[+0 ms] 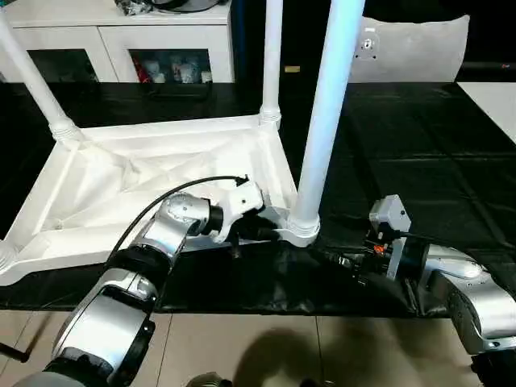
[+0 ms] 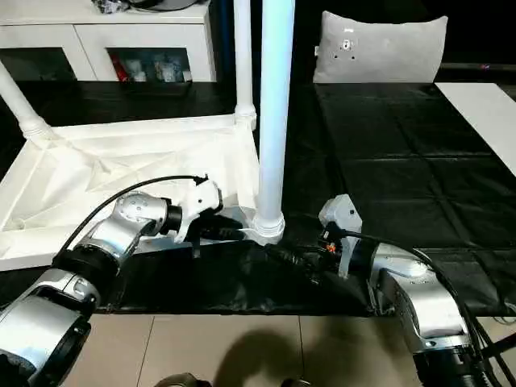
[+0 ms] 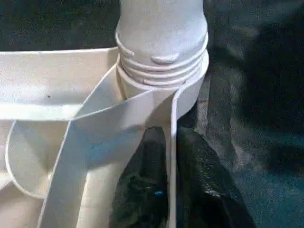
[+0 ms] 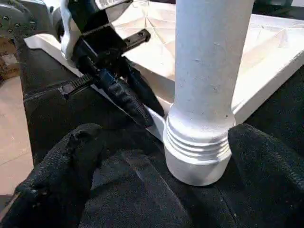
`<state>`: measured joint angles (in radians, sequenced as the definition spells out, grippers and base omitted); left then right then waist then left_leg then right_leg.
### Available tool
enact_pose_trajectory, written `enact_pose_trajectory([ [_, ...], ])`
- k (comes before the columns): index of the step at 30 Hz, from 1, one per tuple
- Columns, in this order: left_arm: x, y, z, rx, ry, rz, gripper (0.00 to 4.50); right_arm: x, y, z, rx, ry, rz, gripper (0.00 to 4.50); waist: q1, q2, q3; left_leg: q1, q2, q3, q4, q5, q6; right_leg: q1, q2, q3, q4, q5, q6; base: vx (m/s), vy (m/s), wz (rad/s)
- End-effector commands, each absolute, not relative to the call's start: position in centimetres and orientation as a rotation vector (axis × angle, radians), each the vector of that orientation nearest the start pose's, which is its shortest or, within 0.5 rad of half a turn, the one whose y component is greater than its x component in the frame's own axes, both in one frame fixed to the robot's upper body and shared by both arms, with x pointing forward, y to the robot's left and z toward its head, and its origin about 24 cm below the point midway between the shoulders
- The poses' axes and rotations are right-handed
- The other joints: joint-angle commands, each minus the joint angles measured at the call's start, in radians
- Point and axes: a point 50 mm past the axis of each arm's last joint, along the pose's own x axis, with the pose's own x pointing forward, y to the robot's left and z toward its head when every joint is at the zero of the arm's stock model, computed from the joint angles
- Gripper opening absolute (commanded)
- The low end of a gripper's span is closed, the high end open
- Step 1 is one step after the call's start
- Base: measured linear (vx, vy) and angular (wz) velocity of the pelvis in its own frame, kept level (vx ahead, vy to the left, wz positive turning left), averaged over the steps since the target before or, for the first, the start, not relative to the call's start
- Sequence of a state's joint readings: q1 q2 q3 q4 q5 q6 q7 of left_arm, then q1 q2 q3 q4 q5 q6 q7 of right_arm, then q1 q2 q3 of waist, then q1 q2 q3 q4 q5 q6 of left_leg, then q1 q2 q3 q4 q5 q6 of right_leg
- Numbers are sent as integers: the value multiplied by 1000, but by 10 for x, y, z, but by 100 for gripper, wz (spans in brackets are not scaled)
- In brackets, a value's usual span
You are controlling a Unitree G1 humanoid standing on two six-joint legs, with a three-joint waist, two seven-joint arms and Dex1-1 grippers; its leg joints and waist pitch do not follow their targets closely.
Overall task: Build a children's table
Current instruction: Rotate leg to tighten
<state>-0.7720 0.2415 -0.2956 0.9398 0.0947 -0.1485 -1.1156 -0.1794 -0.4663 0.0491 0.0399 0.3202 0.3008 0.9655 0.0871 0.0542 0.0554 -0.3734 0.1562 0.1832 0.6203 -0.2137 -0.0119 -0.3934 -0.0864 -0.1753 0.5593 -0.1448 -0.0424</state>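
Observation:
The children's table top (image 1: 145, 185) lies upside down on the black mat, ribbed underside up. White legs stand in its sockets: one at the far left (image 1: 32, 76), one at the far right (image 1: 272, 56), and a thick one in the near right corner (image 1: 322, 121). My left gripper (image 1: 266, 230) is shut on the top's thin rim wall (image 3: 173, 118) just beside that near socket, one black finger (image 3: 142, 185) on each side. My right gripper (image 1: 339, 258) is open low on the mat. Its fingers (image 4: 61, 180) stand wide on both sides of the near leg's ringed base (image 4: 199, 147) without touching it.
The black mat (image 1: 403, 161) covers the low platform, and its front edge drops to the tiled floor (image 1: 282, 347). A white cabinet with glass doors (image 1: 121, 40) stands behind. A grey cushion-like panel (image 1: 411, 48) leans at the back right, and a flat white board (image 1: 496, 101) lies at the right edge.

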Motion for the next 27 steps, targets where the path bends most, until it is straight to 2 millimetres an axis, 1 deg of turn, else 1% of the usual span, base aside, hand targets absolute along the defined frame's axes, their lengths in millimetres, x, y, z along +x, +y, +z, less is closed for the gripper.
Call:
enact_pose_trajectory([
  [1, 341, 113, 46, 618, 401, -1300, 12, 264, -180, 75, -77, 215, 1014, 450, -6, -27, -66, 16, 90, -44, -78, -192, 73, 52, -111, 74, -98, -461, -17, 0, 0, 0],
  [2, 341, 113, 46, 618, 401, -1300, 12, 264, -180, 75, -77, 215, 1014, 450, -8, -26, -63, 18, 88, -44, -79, -210, 66, 51, -111, 72, -103, -495, -5, 0, 0, 0],
  [3, 341, 116, 45, 675, 411, -1297, 4, 265, -180, 77, -80, 212, 1015, 450, -10, -27, -61, 19, 87, -44, -79, -220, 62, 50, -111, 70, -107, -517, 3, 0, 0, 0],
  [4, 341, 116, 45, 681, 413, -1297, 4, 266, -181, 77, -81, 212, 1015, 450, -14, -29, -55, 25, 83, -43, -77, -247, 52, 47, -110, 64, -118, -574, 23, 0, 0, 0],
  [5, 342, 117, 45, 687, 412, -1297, 4, 266, -181, 78, -85, 210, 1015, 450, -20, -29, -51, 32, 78, -43, -74, -274, 39, 46, -110, 56, -129, -630, 45, 0, 0, 0],
  [6, 342, 116, 47, 681, 408, -1300, 4, 266, -181, 79, -88, 209, 1016, 450, -29, -30, -50, 33, 75, -46, -72, -292, 29, 48, -108, 48, -136, -663, 65, 0, 0, 0],
  [7, 342, 116, 48, 673, 402, -1303, 4, 267, -182, 80, -90, 208, 1016, 450, -34, -30, -48, 35, 76, -47, -72, -305, 27, 47, -108, 44, -141, -676, 73, 0, 0, 0],
  [8, 343, 115, 49, 671, 399, -1304, 4, 267, -182, 80, -90, 208, 1016, 450, -43, -27, -48, 39, 78, -51, -71, -331, 20, 47, -107, 36, -145, -688, 82, 0, 0, 0],
  [9, 342, 112, 53, 646, 366, -1330, 4, 268, -182, 81, -97, 208, 1022, 450, -48, -25, -47, 42, 81, -54, -73, -347, 18, 47, -107, 33, -148, -688, 82, 0, 0, 0],
  [10, 342, 112, 53, 646, 366, -1330, 4, 268, -182, 81, -97, 208, 1022, 450, -53, -23, -48, 43, 84, -57, -74, -361, 15, 50, -107, 31, -149, -677, 79, 0, 0, 0],
  [11, 339, 109, 56, 628, 326, -1389, 4, 269, -182, 83, -112, 208, 1029, 450, -65, -13, -48, 42, 99, -68, -85, -406, 8, 56, -111, 30, -144, -627, 59, 0, 0, 0],
  [12, 336, 108, 56, 633, 314, -1437, 4, 271, -182, 84, -133, 205, 1039, 450, -74, -13, -51, 36, 108, -75, -94, -434, -3, 65, -115, 31, -133, -582, 44, 0, 0, 0],
  [13, 332, 107, 55, 644, 313, -1482, 4, 272, -181, 84, -148, 206, 1057, 450, -74, -10, -53, 31, 111, -79, -98, -436, -7, 70, -119, 35, -126, -555, 37, 0, 0, 0],
  [14, 329, 106, 54, 652, 314, -1528, 4, 274, -180, 85, -158, 207, 1087, 450, -71, -9, -59, 32, 112, -75, -100, -418, -11, 65, -126, 48, -119, -490, 9, 0, 0, 0],
  [15, 326, 104, 54, 658, 314, -1573, 4, 275, -178, 86, -168, 203, 1117, 450, -71, -10, -57, 29, 110, -73, -100, -402, -11, 62, -127, 54, -115, -462, -8, 0, 0, 0],
  [16, 324, 103, 54, 660, 314, -1598, 4, 276, -178, 86, -173, 200, 1136, 450, -66, -14, -58, 24, 107, -67, -99, -365, -4, 63, -132, 63, -109, -422, -41, 0, 0, 0],
  [17, 321, 101, 54, 671, 310, -1638, 4, 278, -177, 87, -177, 200, 1170, 450, -57, -14, -60, 27, 106, -59, -95, -331, 6, 58, -132, 69, -102, -391, -72, 0, 0, 0],
  [18, 320, 99, 54, 676, 309, -1655, 4, 280, -177, 87, -178, 198, 1182, 450, -44, -15, -63, 26, 107, -54, -92, -286, 19, 60, -131, 74, -95, -350, -95, 0, 0, 0],
  [19, 319, 98, 54, 685, 305, -1679, 4, 282, -176, 87, -178, 196, 1199, 450, -38, -15, -65, 27, 110, -52, -91, -266, 24, 58, -131, 76, -88, -329, -108, 0, 0, 0],
  [20, 319, 98, 54, 685, 305, -1679, 4, 282, -176, 87, -178, 196, 1199, 450, -34, -15, -65, 24, 110, -52, -90, -243, 30, 60, -130, 77, -82, -307, -117, 0, 0, 0],
  [21, 318, 97, 54, 689, 303, -1688, 4, 283, -176, 87, -177, 193, 1207, 450, -19, -13, -71, 23, 116, -51, -88, -186, 42, 62, -128, 81, -68, -237, -134, 0, 0, 0],
  [22, 318, 96, 55, 691, 301, -1696, 0, 283, -175, 88, -178, 192, 1221, 433, -16, -16, -73, 18, 115, -50, -85, -156, 51, 63, -128, 81, -59, -201, -141, 0, 0, 0],
  [23, 318, 94, 55, 700, 298, -1705, 0, 284, -173, 87, -181, 198, 1258, 422, -2, -22, -77, 12, 112, -47, -79, -103, 75, 67, -129, 84, -42, -141, -157, 0, 0, 0],
  [24, 318, 94, 55, 704, 297, -1708, 0, 283, -171, 86, -182, 207, 1285, 415, 1, -24, -76, 8, 109, -45, -78, -95, 85, 68, -128, 85, -39, -133, -160, 0, 0, 0],
  [25, 318, 94, 55, 705, 296, -1708, 0, 283, -171, 86, -182, 212, 1298, 415, 6, -27, -73, 4, 103, -40, -75, -98, 97, 67, -129, 87, -39, -146, -158, 0, 0, 0],
  [26, 319, 94, 56, 706, 294, -1707, 0, 283, -170, 85, -176, 225, 1325, 410, 8, -26, -71, 5, 103, -39, -77, -107, 99, 67, -129, 87, -44, -174, -153, 0, 0, 0],
  [27, 320, 94, 57, 707, 291, -1703, 0, 283, -169, 85, -164, 238, 1350, 410, 12, -24, -71, 11, 102, -36, -76, -124, 95, 65, -127, 86, -52, -230, -139, 0, 0, 0],
])
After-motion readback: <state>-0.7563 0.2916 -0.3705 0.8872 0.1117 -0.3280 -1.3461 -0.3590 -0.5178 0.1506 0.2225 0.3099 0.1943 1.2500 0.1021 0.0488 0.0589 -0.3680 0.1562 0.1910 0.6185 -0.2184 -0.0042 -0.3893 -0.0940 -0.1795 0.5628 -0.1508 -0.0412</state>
